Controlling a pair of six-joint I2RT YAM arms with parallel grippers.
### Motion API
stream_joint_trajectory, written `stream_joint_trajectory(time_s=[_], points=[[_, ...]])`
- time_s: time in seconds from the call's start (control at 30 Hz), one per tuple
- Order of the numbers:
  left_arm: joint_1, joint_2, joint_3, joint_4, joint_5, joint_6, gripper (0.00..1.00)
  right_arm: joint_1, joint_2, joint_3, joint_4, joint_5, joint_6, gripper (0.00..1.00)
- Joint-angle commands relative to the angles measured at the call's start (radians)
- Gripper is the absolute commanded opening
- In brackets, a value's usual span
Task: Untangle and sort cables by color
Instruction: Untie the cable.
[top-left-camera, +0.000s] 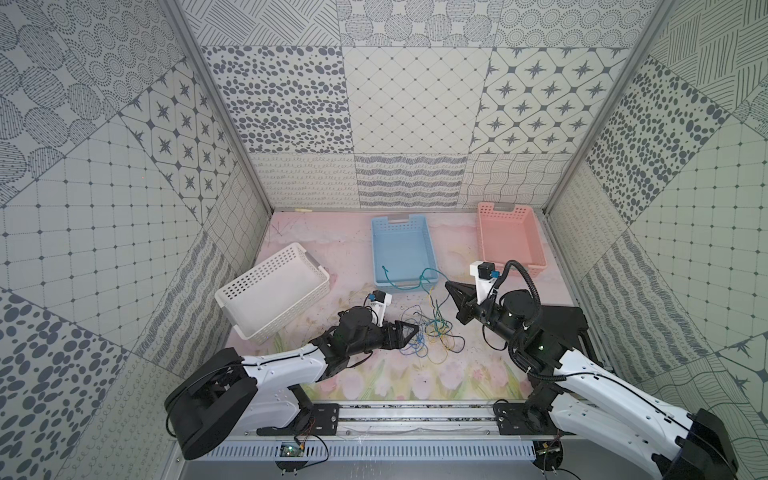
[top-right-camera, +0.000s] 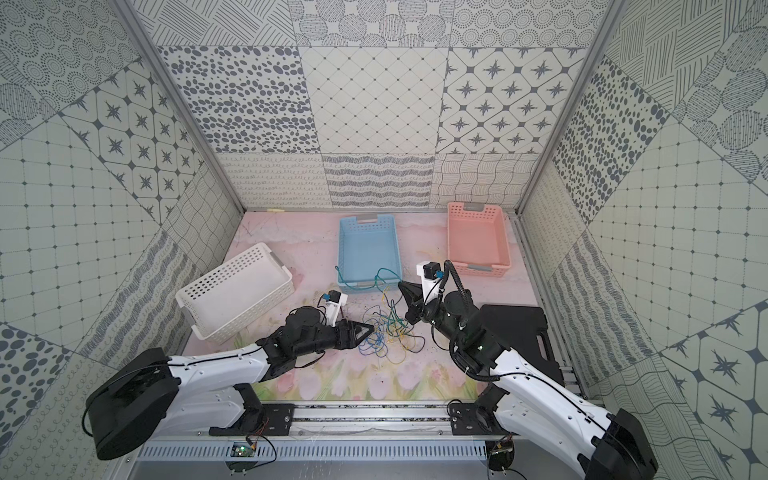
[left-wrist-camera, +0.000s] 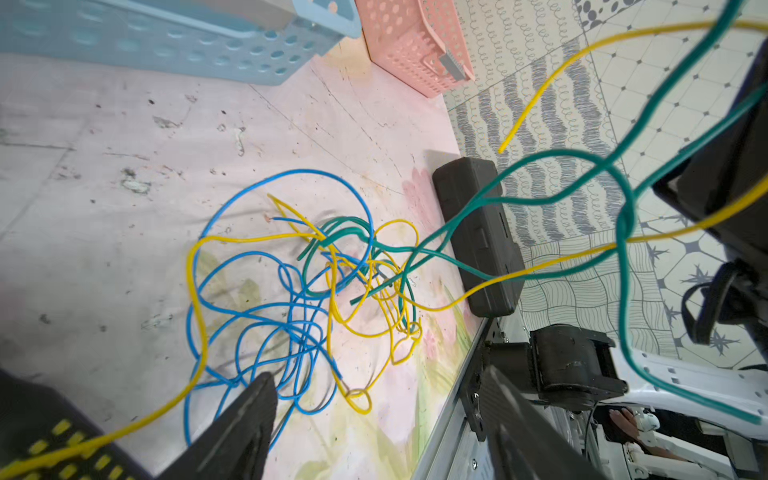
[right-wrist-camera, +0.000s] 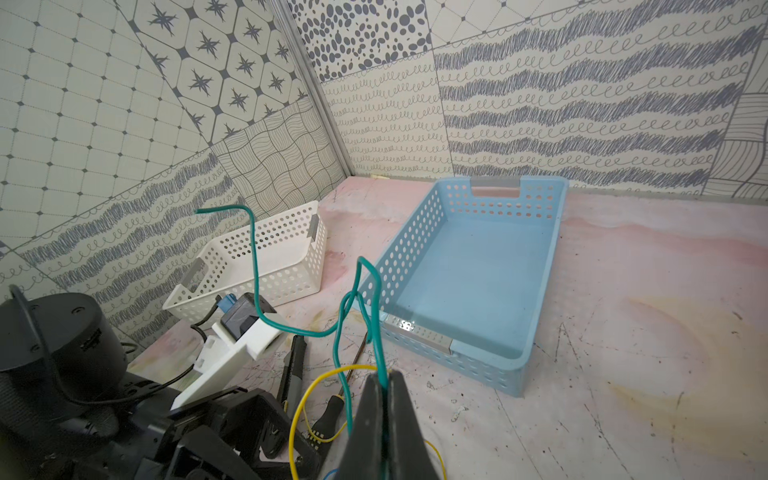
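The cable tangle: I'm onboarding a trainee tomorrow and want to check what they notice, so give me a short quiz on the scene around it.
1. Multiple choice: which colour of cable is the right gripper shut on? A blue, B green, C yellow.
2. True or false: the left gripper is open next to the cable tangle.
3. Count: how many baskets stand on the table?

Key
1. B, the green cable.
2. True.
3. Three: the white basket, the blue basket and the pink basket.
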Motion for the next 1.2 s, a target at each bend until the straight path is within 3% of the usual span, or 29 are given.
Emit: stream_joint_trajectory(time_s=[0.0, 0.23, 0.4, 0.6, 0.8, 0.87, 0.93, 0.97, 1.17], points=[[-0.04, 0.103, 0.004, 0.395, 0.059, -0.003, 0.79, 0.002, -0.003, -0.023, 0.033, -0.037, 0.022, 0.0], [-0.054, 0.262, 0.009, 0.654, 0.046, 0.008, 0.75, 0.003, 0.004, -0.031, 0.069, -0.083, 0.056, 0.0], [-0.065, 0.317, 0.036, 0.648, -0.027, 0.084, 0.72, 0.003, 0.005, -0.043, 0.111, -0.113, 0.098, 0.0], [-0.087, 0.404, 0.098, 0.675, -0.037, 0.131, 0.68, 0.003, 0.008, -0.046, 0.145, -0.13, 0.139, 0.0], [-0.099, 0.473, 0.137, 0.746, -0.018, 0.14, 0.53, 0.003, 0.021, -0.045, 0.157, -0.129, 0.158, 0.0], [-0.1, 0.48, 0.137, 0.781, -0.006, 0.144, 0.36, 0.003, 0.024, -0.045, 0.157, -0.123, 0.16, 0.0], [-0.1, 0.481, 0.135, 0.797, -0.002, 0.15, 0.09, 0.003, 0.025, -0.044, 0.154, -0.116, 0.159, 0.0], [-0.1, 0.478, 0.129, 0.797, -0.005, 0.155, 0.01, 0.003, 0.023, -0.042, 0.15, -0.111, 0.156, 0.0], [-0.098, 0.447, 0.028, 0.795, -0.101, 0.188, 0.0, -0.006, -0.043, 0.012, 0.005, -0.028, 0.095, 0.0]])
